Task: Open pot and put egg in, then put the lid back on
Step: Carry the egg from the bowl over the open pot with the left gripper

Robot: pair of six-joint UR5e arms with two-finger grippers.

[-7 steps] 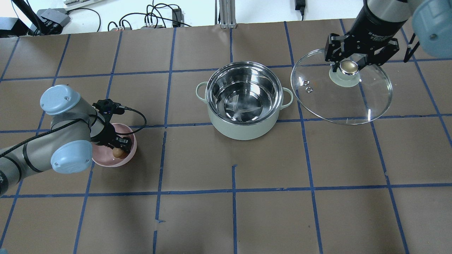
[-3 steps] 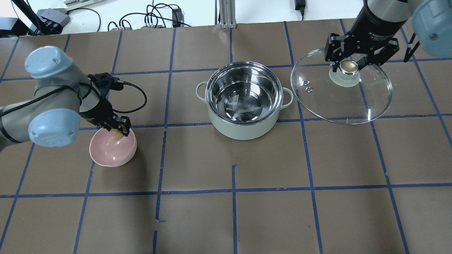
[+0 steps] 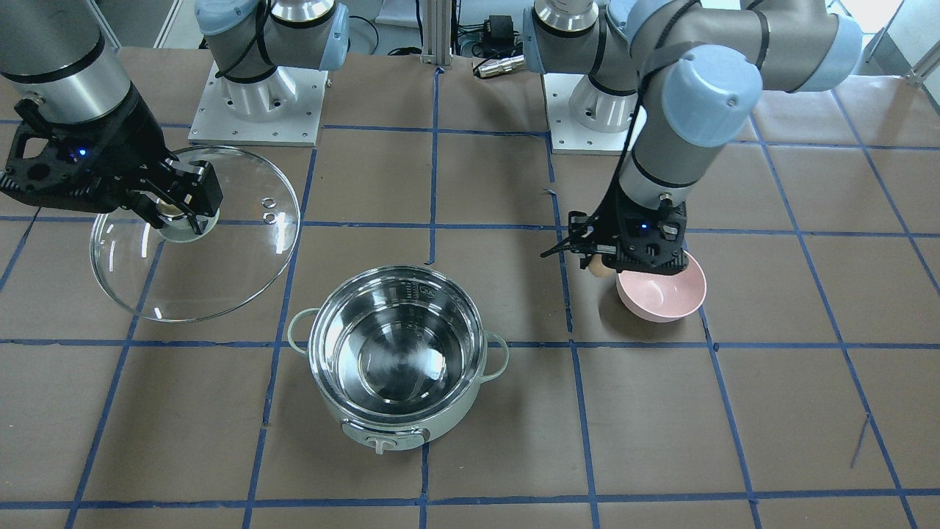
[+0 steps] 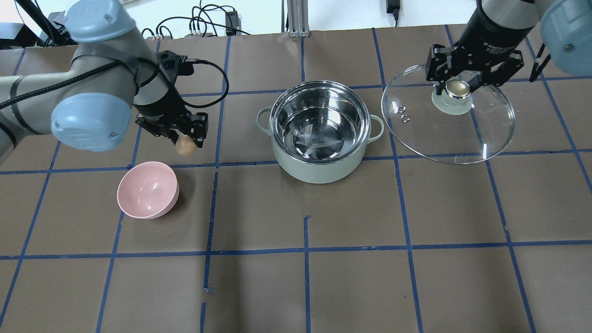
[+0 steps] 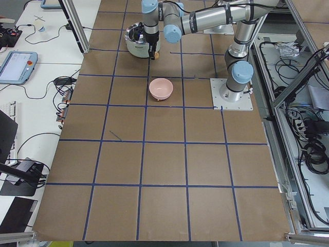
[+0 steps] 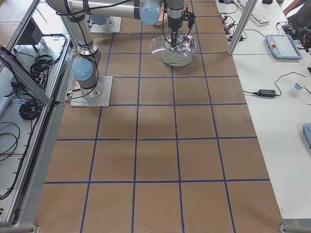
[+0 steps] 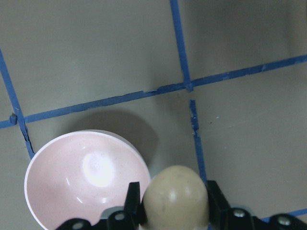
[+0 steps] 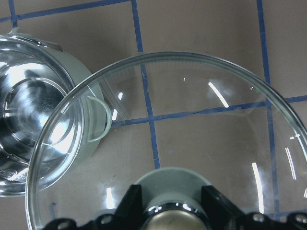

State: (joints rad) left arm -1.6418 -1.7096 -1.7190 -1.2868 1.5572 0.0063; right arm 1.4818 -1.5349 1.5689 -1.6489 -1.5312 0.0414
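Observation:
The mint-green pot stands open at the table's middle with its steel inside bare; it also shows in the front view. My left gripper is shut on the tan egg and holds it in the air, left of the pot and beyond the pink bowl. The egg also shows in the left wrist view and the front view. My right gripper is shut on the beige-gold knob of the glass lid and holds it right of the pot.
The pink bowl sits empty on the table, left of the pot and nearer to me. Brown paper with a blue tape grid covers the table. Cables and boxes lie beyond the far edge.
My left gripper has lifted the egg out of the pink bowl and carried it up, away from the bowl and to the right, toward the pot. The right arm and lid have not moved.

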